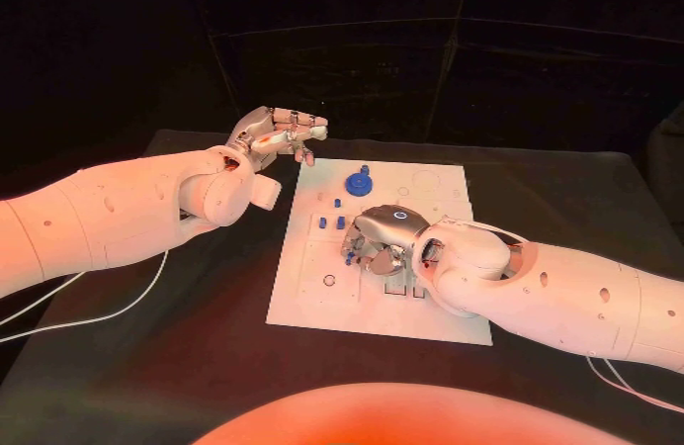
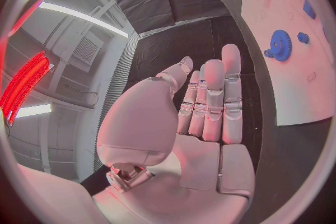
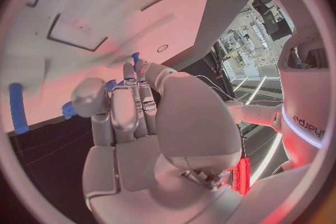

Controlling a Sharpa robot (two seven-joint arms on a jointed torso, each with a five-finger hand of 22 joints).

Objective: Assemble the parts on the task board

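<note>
The right hand (image 1: 383, 239) is positioned over the middle of the task board (image 1: 428, 193), fingers curled downward. In the right wrist view its fingertips (image 3: 133, 70) close around a small blue part (image 3: 135, 57), pinching it above the board surface. The left hand (image 1: 280, 133) is raised just off the board's far left corner, fingers extended together and holding nothing. A blue gear (image 1: 360, 182) lies flat on the board between the two hands. Small blue pegs (image 1: 331, 223) stand just left of the right hand.
</note>
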